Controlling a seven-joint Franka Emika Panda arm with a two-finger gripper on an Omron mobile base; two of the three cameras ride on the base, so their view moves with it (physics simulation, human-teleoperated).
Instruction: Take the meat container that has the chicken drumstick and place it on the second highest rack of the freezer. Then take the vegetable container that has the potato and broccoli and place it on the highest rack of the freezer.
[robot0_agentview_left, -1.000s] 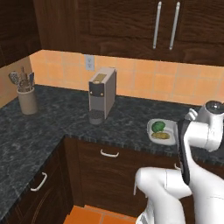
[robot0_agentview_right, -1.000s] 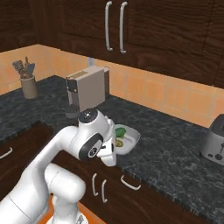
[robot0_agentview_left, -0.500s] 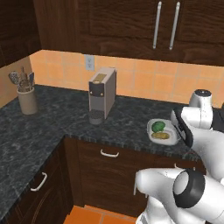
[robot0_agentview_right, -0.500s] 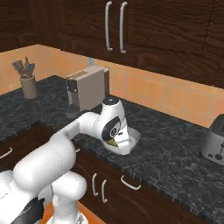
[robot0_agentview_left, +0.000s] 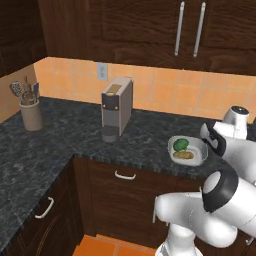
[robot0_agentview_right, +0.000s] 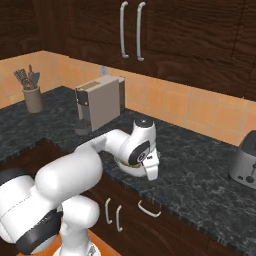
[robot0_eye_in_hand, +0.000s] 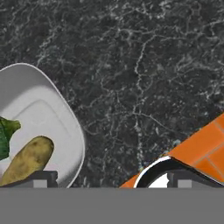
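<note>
Gripper (robot0_eye_in_hand: 111, 177) spread wide, empty, hovering over the dark counter (robot0_eye_in_hand: 144, 65). Vegetable container (robot0_eye_in_hand: 41, 118) with potato (robot0_eye_in_hand: 28, 159) and broccoli (robot0_eye_in_hand: 5, 138) sits on the counter, off its left fingertip (robot0_eye_in_hand: 39, 178), not between the jaws.

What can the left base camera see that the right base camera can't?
Left base view: the broccoli and the potato lying side by side in their white tray. Right base view: a silver toaster at the counter's far right, while the arm covers the food. Both: the coffee machine, the utensil jar and the dark speckled counter.
</note>
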